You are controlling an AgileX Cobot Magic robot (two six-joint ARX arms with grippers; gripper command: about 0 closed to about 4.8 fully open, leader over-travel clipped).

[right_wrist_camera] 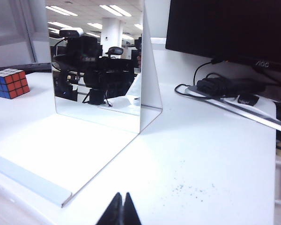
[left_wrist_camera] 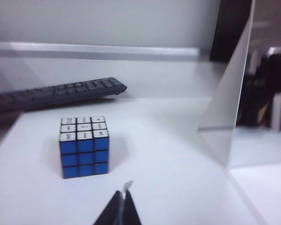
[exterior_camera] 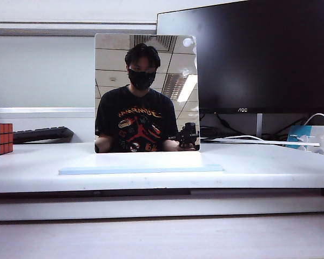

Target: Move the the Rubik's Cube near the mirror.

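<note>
My left claw (left_wrist_camera: pixel 123 206) was pressed closed and held nothing; it was raised above the near edge of the counter (left_wrist_camera: pixel 168 154), aimed toward the Rubik's Cube (left_wrist_camera: pixel 84 146). My right claw (right_wrist_camera: pixel 122 209) likewise showed its tips together and empty, facing the mirror (right_wrist_camera: pixel 96 70) from the other side.

The Rubik's Cube stood upright on the counter a short way ahead of the left claw, blue face toward it, well apart from the mirror. In the exterior view the Rubik's Cube (exterior_camera: pixel 0 138) sat at the far left edge, with the mirror (exterior_camera: pixel 146 91) standing mid-counter on its pale-blue base (exterior_camera: pixel 140 169). A black keyboard (left_wrist_camera: pixel 56 91) lay behind the Rubik's Cube, and a monitor (exterior_camera: pixel 259 54) stood behind the mirror.

Hazards, as I judged them:

1. Approaching with the jaws closed would push the Rubik's Cube rather than grasp it. It could slide toward the keyboard or off the left edge.
2. A grasp across the corners instead of flat faces could twist a layer or let the Rubik's Cube slip during transport.
3. The mirror's edge was thin and hard to read from the left wrist view. Overshooting the placement could strike the panel and tip it or shift the base.
4. Reflections could mislead depth judgement near the panel.
</note>
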